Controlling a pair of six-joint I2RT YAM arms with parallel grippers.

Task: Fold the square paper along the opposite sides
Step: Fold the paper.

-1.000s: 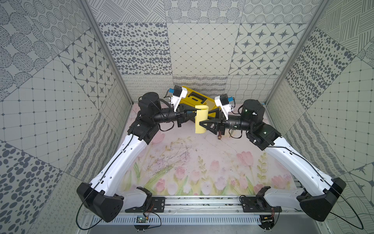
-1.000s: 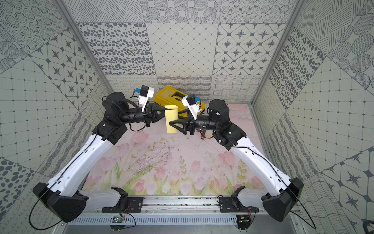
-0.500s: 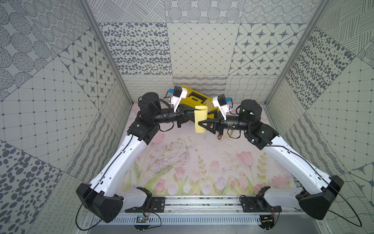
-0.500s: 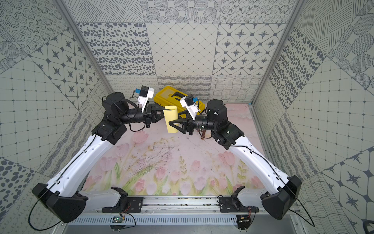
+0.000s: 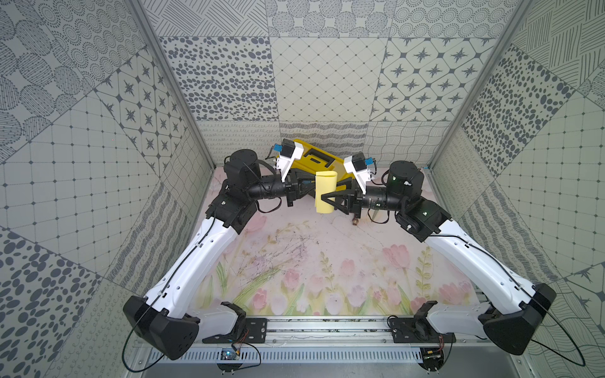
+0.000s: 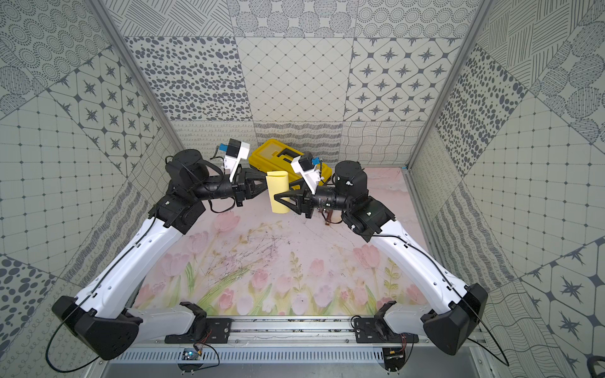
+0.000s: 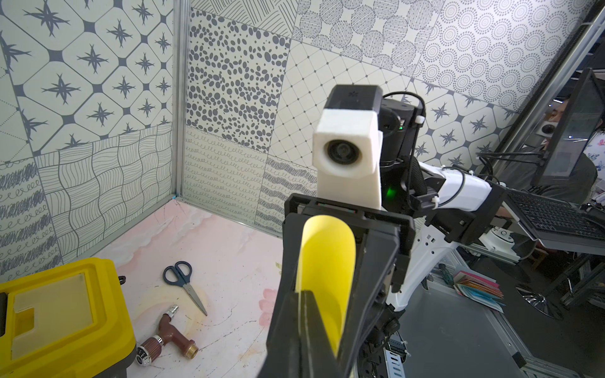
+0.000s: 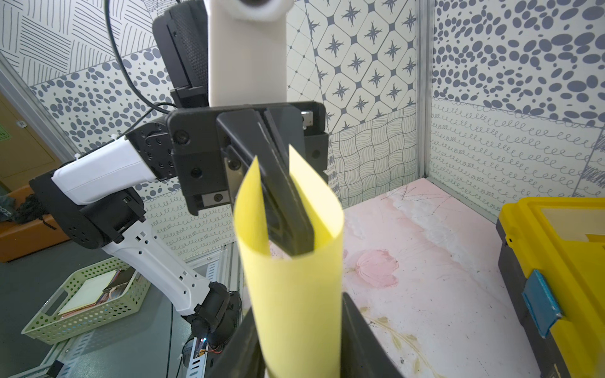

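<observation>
Square paper (image 5: 324, 191) held in mid-air above the floral table mat (image 5: 311, 261), btwn the two arms, in front of the yellow toolbox (image 5: 319, 157) and clear of both. Sheet is curled into a teardrop loop, not flat: its two opposite edges stay apart on the L side and the rounded bend faces R.

L gripper (image 8: 293, 237): jaws pressed together, but not pinching both edges as one, so they can still drift apart while the bend is formed. R wrist view shows the paper's corners flaring either side of the black fingertips.

R gripper (image 5: 329, 193): jaws spread, one on each side of the loop near its bend. L wrist view shows the loop btwn both jaws, and it is flatter than before, so the squeeze has begun, by my reading.

Placement makes sense: w/ L at the open side, R only needs to flatten the bend to set the crease midway. Step in hand, as judged: creasing. Risk: loop may buckle off-centre or slip in L's pinch, giving a skewed fold.

Scissors (image 7: 183, 284) and brown tap fitting (image 7: 167, 337) lie on the mat beside the toolbox, not involved.
</observation>
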